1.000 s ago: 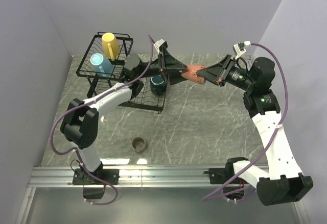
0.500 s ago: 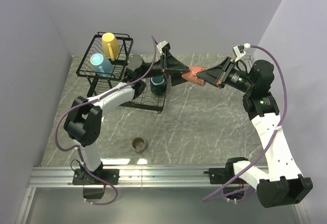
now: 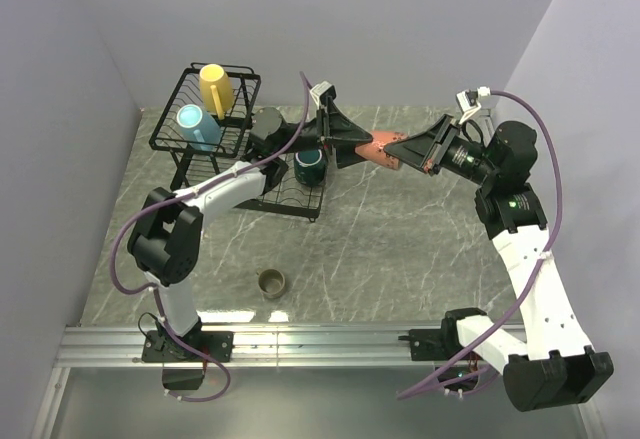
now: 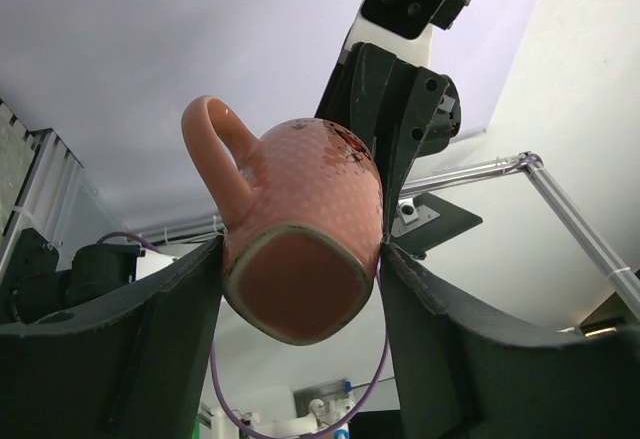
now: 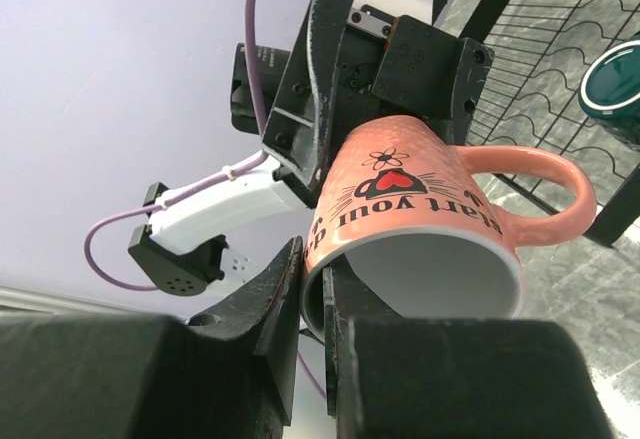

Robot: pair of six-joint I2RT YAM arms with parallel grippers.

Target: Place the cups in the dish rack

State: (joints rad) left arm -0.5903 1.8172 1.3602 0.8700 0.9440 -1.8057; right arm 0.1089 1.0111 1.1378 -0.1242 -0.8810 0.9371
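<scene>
Two grippers had the salmon-red ceramic mug (image 3: pixel 378 149) mid-handover: right gripper (image 5: pixel 312 284) pinched its rim, left gripper (image 4: pixel 302 249) clamped its base, so right probably needed to release next, then off to the black wire dish rack (image 3: pixel 285 207).

The salmon-red ceramic mug (image 3: pixel 377 147) is hanging sideways, rim pinched in the right pincer (image 5: pixel 315 294), base inside the left pincer (image 4: pixel 300 264).

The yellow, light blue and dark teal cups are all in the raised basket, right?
Not quite. The yellow cup and light blue cup are in the raised basket, but the dark teal cup sits on the lower flat tray, as the top view shows.
</scene>
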